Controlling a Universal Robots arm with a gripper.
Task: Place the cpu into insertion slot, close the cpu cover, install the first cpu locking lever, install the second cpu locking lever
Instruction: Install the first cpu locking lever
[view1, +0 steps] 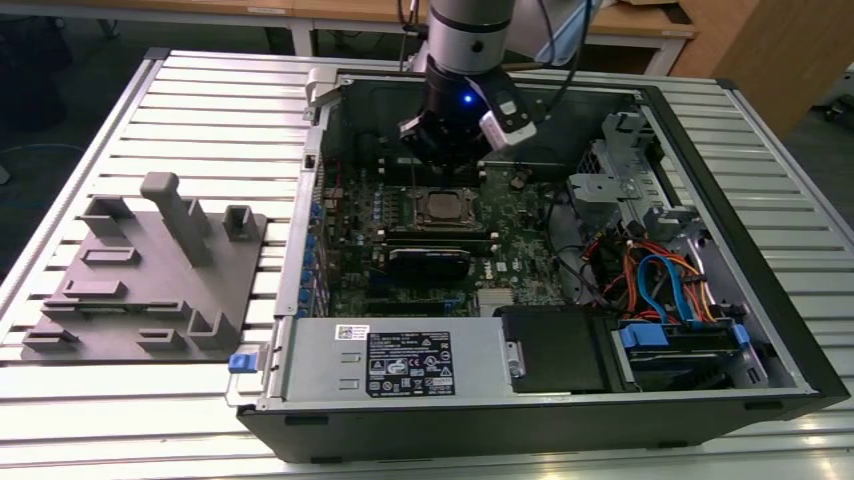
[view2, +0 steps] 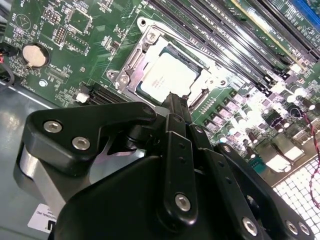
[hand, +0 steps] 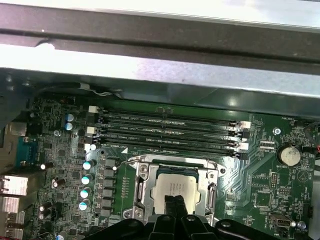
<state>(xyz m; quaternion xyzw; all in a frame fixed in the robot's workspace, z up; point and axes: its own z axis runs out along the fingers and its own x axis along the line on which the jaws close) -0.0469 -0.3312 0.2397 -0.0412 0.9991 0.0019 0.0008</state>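
The exterior view takes in the slatted surface (view1: 160, 90), the open computer case (view1: 747, 330) and the arm (view1: 467, 40) standing over the insertion slot (view1: 412, 208). A grey fixture tray (view1: 134, 270) lies well apart from that slot, to the exterior view's left. The wrist views resolve the slot itself. The cpu cover (hand: 145, 187) lies flat on it, framing the seated cpu (hand: 172, 186), and memory slots (hand: 170, 131) run beside it. The end effector (view2: 176, 102) is over the slot's edge, fingers clenched together on nothing.

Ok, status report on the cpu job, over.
End effector shut, empty, poised over the cpu. Cpu seated, cpu cover down around it. Nothing blocking.
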